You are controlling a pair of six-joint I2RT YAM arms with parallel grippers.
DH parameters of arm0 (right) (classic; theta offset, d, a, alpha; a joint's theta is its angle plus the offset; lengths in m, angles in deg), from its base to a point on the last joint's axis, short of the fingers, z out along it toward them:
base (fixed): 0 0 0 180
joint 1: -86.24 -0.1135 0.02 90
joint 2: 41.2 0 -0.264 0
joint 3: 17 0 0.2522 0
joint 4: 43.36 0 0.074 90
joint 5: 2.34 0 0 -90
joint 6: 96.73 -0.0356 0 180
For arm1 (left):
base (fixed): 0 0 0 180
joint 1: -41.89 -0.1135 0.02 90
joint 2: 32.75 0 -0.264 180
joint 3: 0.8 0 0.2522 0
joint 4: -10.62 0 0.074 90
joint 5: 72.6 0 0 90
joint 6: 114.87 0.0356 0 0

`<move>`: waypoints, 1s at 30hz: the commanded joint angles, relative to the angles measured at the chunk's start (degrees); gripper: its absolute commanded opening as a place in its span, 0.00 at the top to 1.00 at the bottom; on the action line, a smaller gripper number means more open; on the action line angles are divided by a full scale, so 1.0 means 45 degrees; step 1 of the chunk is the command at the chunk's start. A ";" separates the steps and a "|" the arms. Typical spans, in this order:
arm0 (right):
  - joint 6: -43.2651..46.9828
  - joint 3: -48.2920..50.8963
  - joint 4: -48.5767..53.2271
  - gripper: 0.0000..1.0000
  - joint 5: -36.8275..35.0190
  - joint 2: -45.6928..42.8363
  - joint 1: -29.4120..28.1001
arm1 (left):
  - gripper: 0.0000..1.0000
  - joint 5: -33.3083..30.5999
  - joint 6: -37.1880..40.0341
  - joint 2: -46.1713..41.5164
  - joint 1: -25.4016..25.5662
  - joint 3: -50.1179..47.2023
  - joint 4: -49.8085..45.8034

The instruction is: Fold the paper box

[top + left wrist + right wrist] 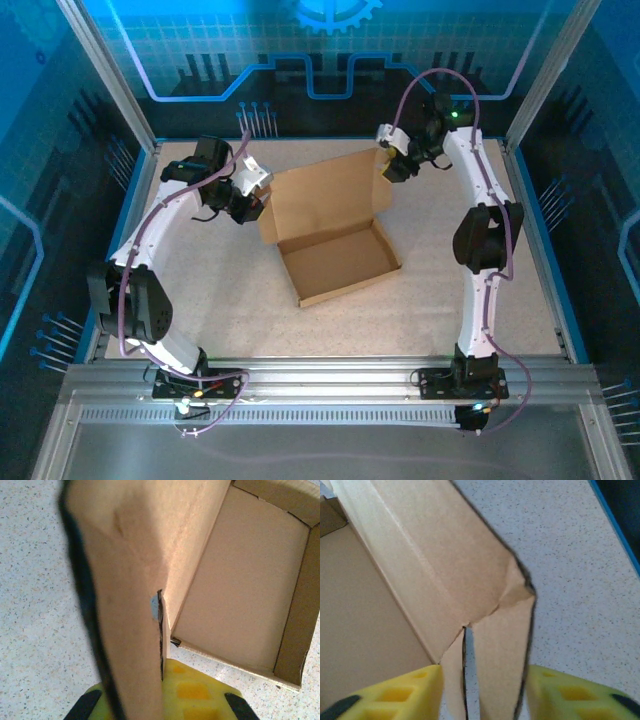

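While the paper box (340, 262) is sitting at the middle of the speckled white table (200, 300), its shallow tray is lying open with the long axis running roughly left to right, slightly skewed. The lid (325, 195) is rising from the tray's far wall and leaning away from the arm bases.

The left gripper (258, 205) is clamping the lid's left side flap (130, 605), with the thin board pinched edge-on between its yellow pads. The right gripper (390, 168) is reaching the lid's far right corner. There a creased tab (495, 670) is lying between its spread yellow fingers (395, 695). They are not pinching it yet.

Each arm is working on its own end of the lid. The tray is lying below and nearer the bases than both grippers, so the lid is probably going to be swung forward about its long hinge.

The plain brown corrugated board is looking matte and stiff, with dark cut edges, a slit beside the tab and a dented corner that is likely folding easily along its scores.
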 commanded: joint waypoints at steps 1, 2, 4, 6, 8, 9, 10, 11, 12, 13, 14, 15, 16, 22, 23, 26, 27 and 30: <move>0.0596 -0.0357 0.1148 0.73 0.0059 0.0140 -0.0034 | 1.00 0.0039 0.0357 -0.0191 -0.0118 0.0205 -0.0320; 0.0645 -0.0323 0.1247 0.80 0.0019 0.0101 -0.0043 | 1.00 0.0034 0.0367 -0.0192 -0.0104 0.0186 -0.0291; 0.0781 -0.0292 0.1445 0.97 -0.0071 0.0054 -0.0021 | 1.00 0.0036 0.0348 -0.0172 -0.0117 0.0168 -0.0240; 0.0780 -0.0315 0.1537 1.00 -0.0135 0.0051 -0.0031 | 1.00 0.0019 0.0310 -0.0157 -0.0111 0.0146 -0.0162; 0.0716 -0.0290 0.1533 1.00 -0.0197 -0.0029 -0.0114 | 1.00 -0.0020 0.0229 -0.0134 -0.0106 0.0175 -0.0104; 0.0536 -0.0253 0.1392 1.00 -0.0273 -0.0105 -0.0187 | 1.00 -0.0086 0.0108 -0.0124 -0.0104 0.0184 -0.0029; 0.0264 -0.0132 0.1147 1.00 -0.0334 -0.0221 -0.0260 | 1.00 -0.0174 -0.0092 -0.0121 -0.0119 0.0208 0.0097; -0.0117 0.0097 0.0774 1.00 -0.0417 -0.0453 -0.0322 | 1.00 -0.0280 -0.0327 -0.0143 -0.0104 0.0189 0.0281; -0.0550 0.0387 0.0361 1.00 -0.0530 -0.0661 -0.0410 | 1.00 -0.0291 -0.0516 -0.0180 -0.0103 0.0165 0.0494; -0.1304 0.0804 -0.0240 1.00 -0.0743 -0.0981 -0.0487 | 1.00 -0.0374 -0.0904 -0.0253 -0.0110 0.0069 0.0888; -0.2067 0.1199 -0.0845 1.00 -0.0953 -0.1328 -0.0582 | 1.00 -0.0505 -0.1387 -0.0338 -0.0112 -0.0049 0.1367; -0.2812 0.1614 -0.1444 1.00 -0.1114 -0.1633 -0.0651 | 1.00 -0.0587 -0.1726 -0.0426 -0.0111 -0.0144 0.1741; -0.3689 0.2085 -0.2114 1.00 -0.1304 -0.1993 -0.0715 | 1.00 -0.0725 -0.2277 -0.0475 -0.0103 -0.0203 0.2199; -0.7970 0.4019 -0.4227 1.00 -0.2929 -0.3467 -0.1323 | 1.00 -0.1065 -0.4965 -0.0354 -0.0043 -0.0248 0.4042; -0.8611 0.4359 -0.4488 1.00 -0.3604 -0.3706 -0.1523 | 1.00 -0.1160 -0.5434 -0.0295 0.0007 -0.0245 0.4211; -1.0267 0.5429 -0.5416 1.00 -0.5287 -0.4495 -0.2072 | 1.00 -0.1866 -0.6500 -0.0229 0.0365 -0.0222 0.4568; -1.1034 0.5922 -0.5884 1.00 -0.5631 -0.4825 -0.2228 | 1.00 -0.2277 -0.6918 -0.0231 0.0551 -0.0243 0.4711; -1.3006 0.7207 -0.7007 1.00 -0.6844 -0.5615 -0.2894 | 1.00 -0.3086 -0.7960 -0.0228 0.1071 -0.0374 0.5248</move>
